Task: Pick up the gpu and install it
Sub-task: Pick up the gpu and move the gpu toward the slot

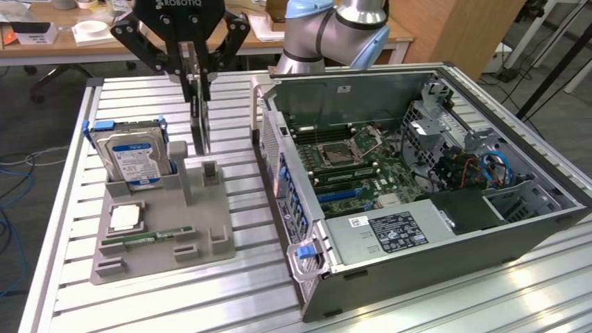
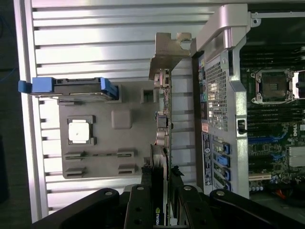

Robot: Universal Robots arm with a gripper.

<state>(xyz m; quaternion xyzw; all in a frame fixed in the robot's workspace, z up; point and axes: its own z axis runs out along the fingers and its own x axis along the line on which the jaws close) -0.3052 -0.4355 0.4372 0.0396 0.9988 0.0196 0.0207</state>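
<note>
We are gripping the gpu (image 1: 199,114) in the gripper (image 1: 198,69), whose fingers (image 2: 142,198) are standing narrow and pressing on the two flat faces of the card. The card is hanging on edge, and its silver end bracket (image 2: 169,52) is pointing away from the wrist.

In the exterior view the gpu is hanging at about ten o'clock from the open computer case (image 1: 416,277), over the far edge of the grey holder tray (image 1: 199,222). The tray is lying on the slatted metal worktop (image 1: 148,305). We are judging the card to be lifted out of its tray slot, though we cannot tell whether its lower edge is quite clear of the tray's upright posts.

On the tray, a hard drive (image 1: 132,158) is standing at about nine o'clock from the card. A processor chip (image 1: 125,217) and a memory stick (image 1: 148,236) are lying at about seven o'clock.

So the pick-up is looking done or nearly done. The install is not yet begun: the card is hanging well apart from the motherboard (image 1: 351,159), whose blue expansion slots (image 1: 347,195) are sitting empty.
</note>
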